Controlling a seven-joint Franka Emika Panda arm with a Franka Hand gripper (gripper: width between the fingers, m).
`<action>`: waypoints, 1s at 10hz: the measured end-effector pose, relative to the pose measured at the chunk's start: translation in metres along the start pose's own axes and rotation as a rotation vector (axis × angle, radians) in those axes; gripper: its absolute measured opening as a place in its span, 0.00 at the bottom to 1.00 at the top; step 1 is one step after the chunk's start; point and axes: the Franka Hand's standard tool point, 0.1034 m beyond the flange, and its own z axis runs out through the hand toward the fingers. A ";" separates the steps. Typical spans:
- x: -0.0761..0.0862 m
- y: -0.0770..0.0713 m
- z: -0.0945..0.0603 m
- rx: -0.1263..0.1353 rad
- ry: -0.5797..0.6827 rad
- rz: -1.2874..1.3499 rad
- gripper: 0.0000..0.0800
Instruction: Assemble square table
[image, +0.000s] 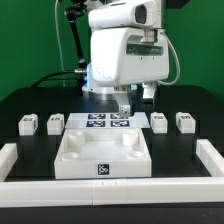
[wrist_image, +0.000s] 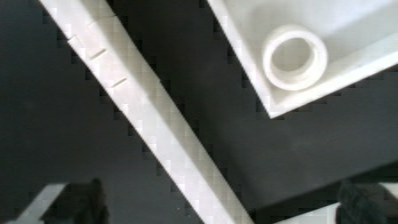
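White plastic square slab lies at 6 o'clock of the marker board in exterior view; arm hangs over that board. Legs sit in pairs at its 9 and 3 o'clock. Wrist view: gripper empty, fingers spread wide, slab corner apart from both.

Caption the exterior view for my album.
Open pincer hangs behind the square tabletop, four loose legs flanking the marker board.

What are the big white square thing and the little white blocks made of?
The square slab looks like hard white plastic: smooth, faintly glossy, with moulded rounded hollows. The four small blocks seem the same white plastic, though they are too small to be sure.
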 end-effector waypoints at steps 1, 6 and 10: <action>0.000 0.000 0.000 0.000 0.000 0.000 0.81; 0.000 0.000 0.000 0.000 0.000 0.000 0.81; -0.038 -0.016 -0.002 0.016 -0.021 -0.121 0.81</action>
